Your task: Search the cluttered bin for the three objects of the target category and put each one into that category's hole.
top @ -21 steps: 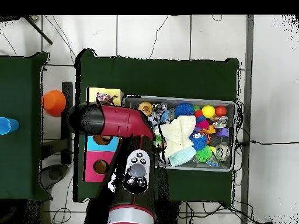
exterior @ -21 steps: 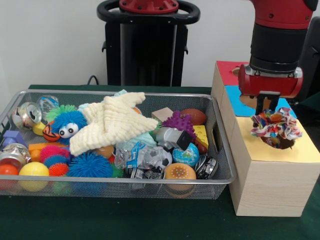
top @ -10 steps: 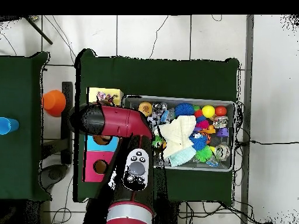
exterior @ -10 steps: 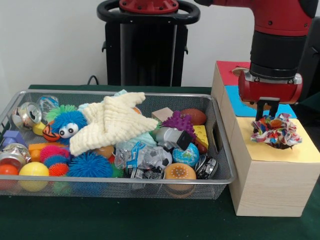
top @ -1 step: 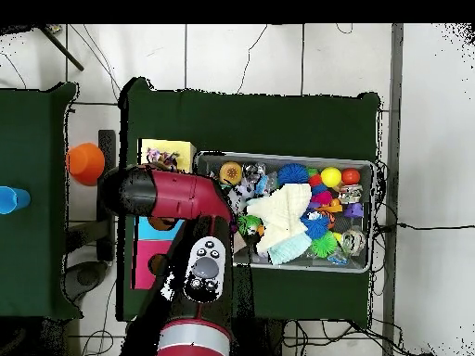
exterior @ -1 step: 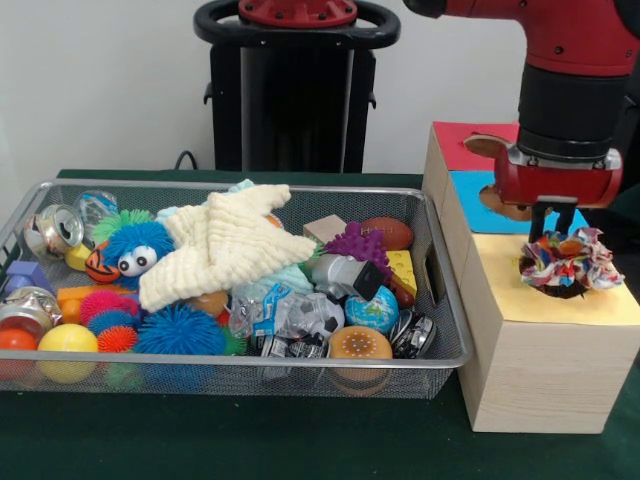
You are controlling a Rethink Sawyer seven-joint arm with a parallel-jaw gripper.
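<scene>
Frilly multicoloured fabric scrunchie (exterior @ -1 step: 570, 262) sits directly under the gripper (exterior @ -1 step: 556, 222), over yellow panel's hole; finger spread unreadable.

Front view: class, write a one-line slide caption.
Red robot arm's gripper above multicoloured fabric scrunchie on yellow-topped wooden box, beside cluttered wire-mesh bin.

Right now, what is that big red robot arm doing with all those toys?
The red arm's pincer is over the wooden box beside the wire bin. Just under it, a colourful fabric scrunchie sits at the hole in the box's yellow section, not fully inside. Whether the pincer grips it cannot be told. The bin is packed with toys, such as a cream knitted star and a blue fuzzy monster.
</scene>
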